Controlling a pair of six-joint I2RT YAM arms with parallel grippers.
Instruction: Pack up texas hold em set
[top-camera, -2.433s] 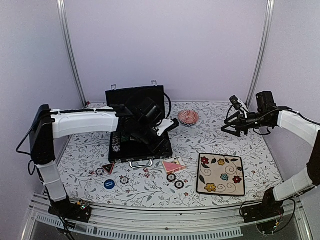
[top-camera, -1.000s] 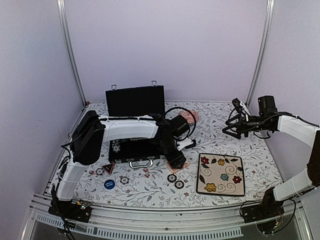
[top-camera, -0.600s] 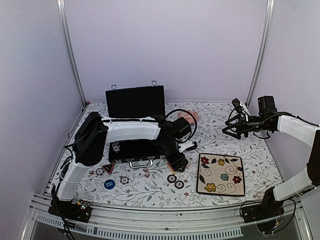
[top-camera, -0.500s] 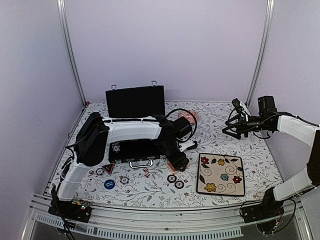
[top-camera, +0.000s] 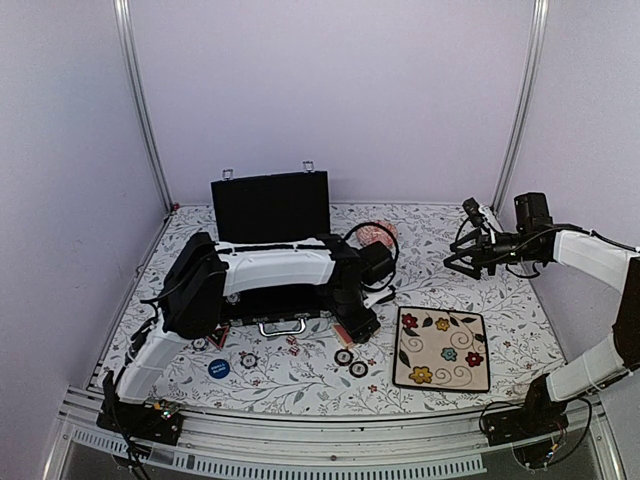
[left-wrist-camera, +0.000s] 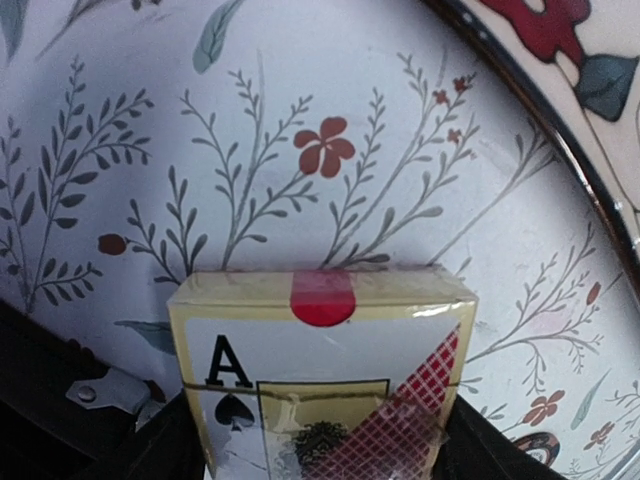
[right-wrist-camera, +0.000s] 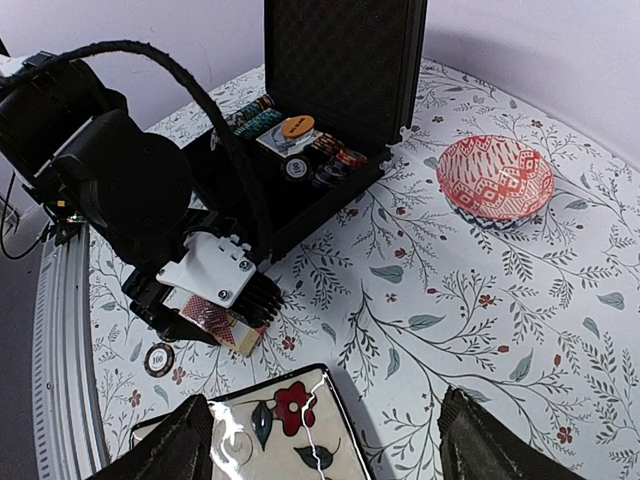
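Observation:
The black case (top-camera: 268, 204) stands open at the back left, with chips and an orange disc (right-wrist-camera: 297, 127) in its base. My left gripper (top-camera: 354, 325) is down at the table, right of the case handle, shut on a card deck (left-wrist-camera: 320, 340) showing an ace of spades; its fingers press both long sides. Loose chips (top-camera: 350, 362), a round blue button (top-camera: 219, 367) and small dice (top-camera: 292, 346) lie on the cloth in front of the case. My right gripper (right-wrist-camera: 330, 450) hovers open and empty above the back right of the table.
A cream plate with flowers (top-camera: 442, 348) lies just right of the held deck, its corner (left-wrist-camera: 600, 120) close to it. A pink patterned bowl (right-wrist-camera: 495, 178) sits behind, right of the case. My left arm's cable loops right of the case.
My left arm has swung from over the case to the table in front of its right corner, and its fingers now stand against the card deck. The right arm has barely moved.

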